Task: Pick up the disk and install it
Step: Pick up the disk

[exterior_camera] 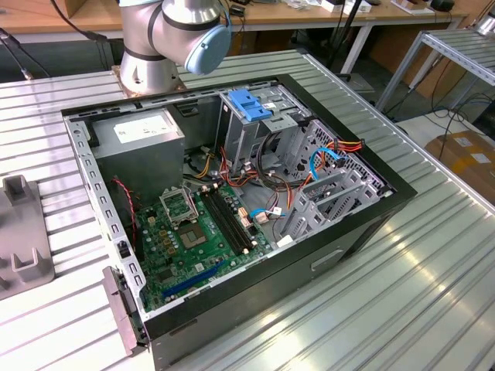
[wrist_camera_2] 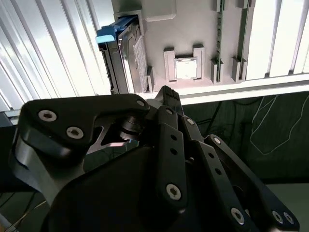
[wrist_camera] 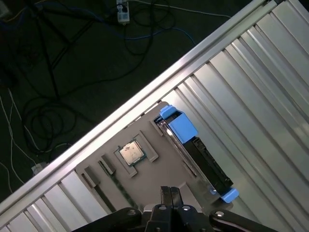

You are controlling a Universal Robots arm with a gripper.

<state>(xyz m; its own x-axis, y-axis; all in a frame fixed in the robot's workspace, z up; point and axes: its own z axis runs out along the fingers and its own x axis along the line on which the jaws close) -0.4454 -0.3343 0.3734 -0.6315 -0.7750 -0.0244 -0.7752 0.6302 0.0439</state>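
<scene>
The disk (wrist_camera: 193, 150) stands on edge in a slot of a grey holder plate (wrist_camera: 159, 169). It has a dark grey body with bright blue carrier ends. In the second wrist view the disk (wrist_camera_2: 123, 53) sits just beyond the fingertips of my gripper (wrist_camera_2: 166, 94). My gripper (wrist_camera: 170, 193) hovers above the holder plate (wrist_camera_2: 193, 29), beside the disk and apart from it. Its fingers are shut together with nothing between them.
A processor chip (wrist_camera: 131, 152) lies in a recess of the holder. The open computer case (exterior_camera: 232, 193) lies on the ribbed metal table (exterior_camera: 433, 255), with a blue-topped drive cage (exterior_camera: 251, 104) and grey bays (exterior_camera: 332, 193). Cables (wrist_camera: 43, 111) lie on the floor beyond the table edge.
</scene>
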